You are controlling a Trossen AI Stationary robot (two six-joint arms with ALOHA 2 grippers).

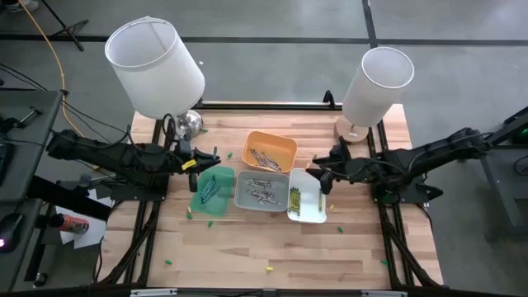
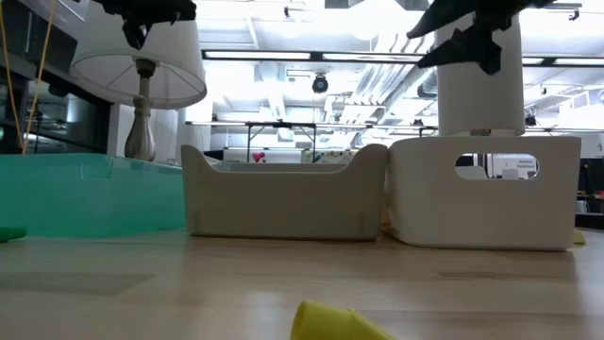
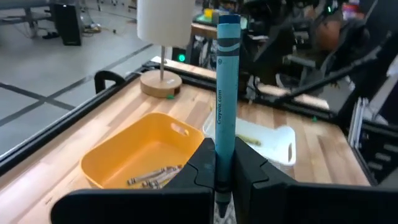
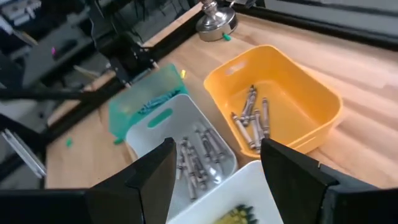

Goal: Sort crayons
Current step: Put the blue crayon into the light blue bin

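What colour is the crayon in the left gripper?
Blue-green, teal; the crayon shows best in the left wrist view.

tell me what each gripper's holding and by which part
Left gripper is shut on a blue-green crayon, pinched near its lower end. Right gripper is open, empty.

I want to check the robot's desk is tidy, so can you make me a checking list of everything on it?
Surface: wooden table, loose crayons scattered on it.
Job's things: crayons in the orange tray, grey tray, green tray and white tray.
Clutter: two lamps.
End effectors: left end effector shut on a blue-green crayon; right end effector open above the trays.
Cables: yellow cable on the floor.
Surroundings: workshop room behind the table.
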